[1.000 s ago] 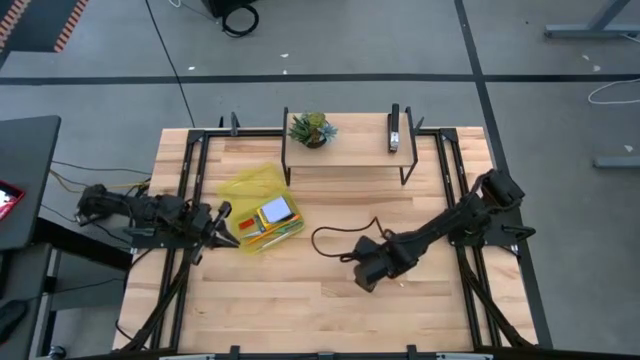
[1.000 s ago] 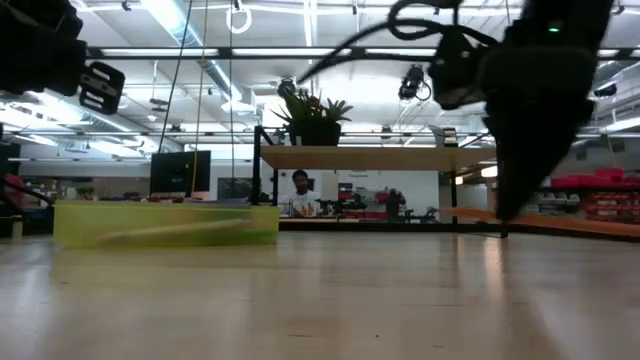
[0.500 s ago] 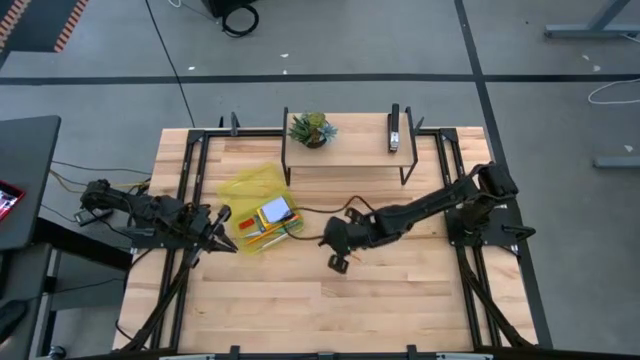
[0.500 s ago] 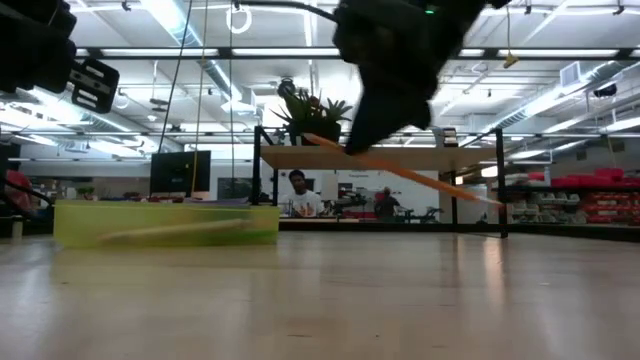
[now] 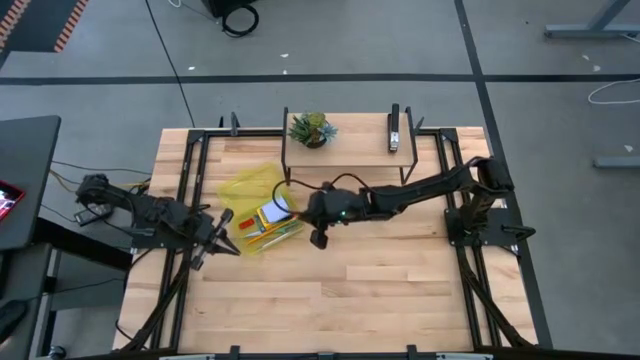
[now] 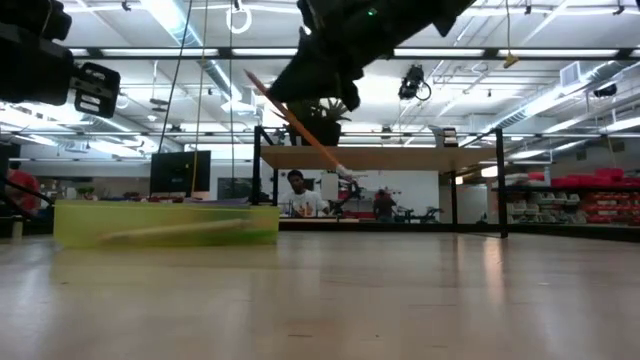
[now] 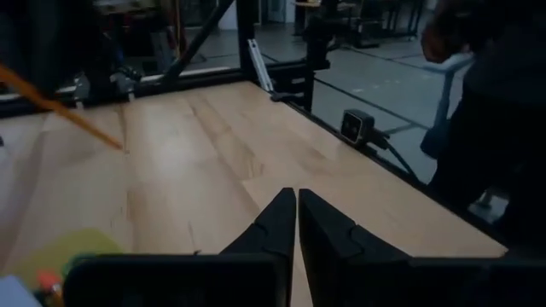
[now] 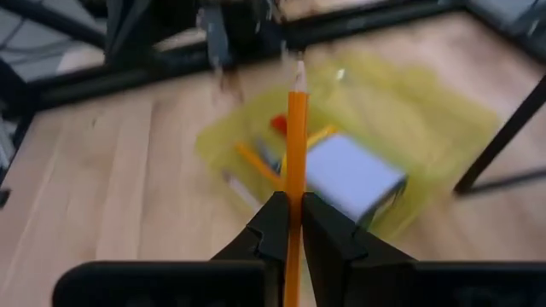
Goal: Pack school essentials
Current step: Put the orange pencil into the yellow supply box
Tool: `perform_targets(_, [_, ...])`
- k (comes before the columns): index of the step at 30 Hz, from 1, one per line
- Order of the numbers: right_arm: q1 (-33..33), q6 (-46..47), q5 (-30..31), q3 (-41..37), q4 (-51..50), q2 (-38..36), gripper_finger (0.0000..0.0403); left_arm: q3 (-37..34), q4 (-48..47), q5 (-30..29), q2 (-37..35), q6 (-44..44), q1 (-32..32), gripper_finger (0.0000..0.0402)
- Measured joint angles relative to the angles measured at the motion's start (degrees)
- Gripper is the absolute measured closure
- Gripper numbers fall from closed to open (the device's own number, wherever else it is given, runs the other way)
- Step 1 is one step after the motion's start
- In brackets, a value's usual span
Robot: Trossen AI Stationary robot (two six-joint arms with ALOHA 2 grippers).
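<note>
Landmark: yellow pouch [image 5: 258,205], lying open on table [image 5: 400,290].

Risk:
- Right hand [image 5: 318,222] pinching orange pencil [image 8: 295,153] partway along its length; long free length tilting, likely to pivot or slip.
- Pencil tip possibly snagging pouch rim, or pencil dropping beside pouch, rolling off across table.
- Left hand [image 5: 216,236] hovering just beside pouch, fingers pressed together, gripping nothing; collision possible if both are closing in.

Item: orange pencil, slim, sharpened, hanging above pouch edge. Pale blue notepad [image 8: 350,177] and further pencils lying inside pouch.
</note>
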Motion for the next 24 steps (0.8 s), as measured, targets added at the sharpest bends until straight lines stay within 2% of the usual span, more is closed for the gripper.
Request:
perform_targets(4, [-1.60,-2.87,0.00,0.00,4.62,0.00,0.0366,-0.06,0.38,-0.02,0.40,1.83,-0.82,0.0375])
perform_targets(8, [-2.87,-4.31,0.00,0.00,8.76,0.00,0.0366,-0.13,0.30,-4.51,0.35,2.18,-0.96,0.0367])
perform_targets(11, [-3.50,-4.47,0.00,0.00,11.48,-0.01,0.0366,-0.15,0.17,-6.94,0.35,0.03,-0.94,0.0364])
perform_targets(16, [-4.22,-6.57,0.00,0.00,13.71,0.11,0.0366,-0.15,0.19,-7.29,0.35,-2.99,-0.95,0.0364])
perform_targets(24, [-4.43,-9.62,-2.62,2.71,17.78,6.93,0.0366,-0.13,0.53,-7.63,0.53,-2.74,-0.94,0.0373])
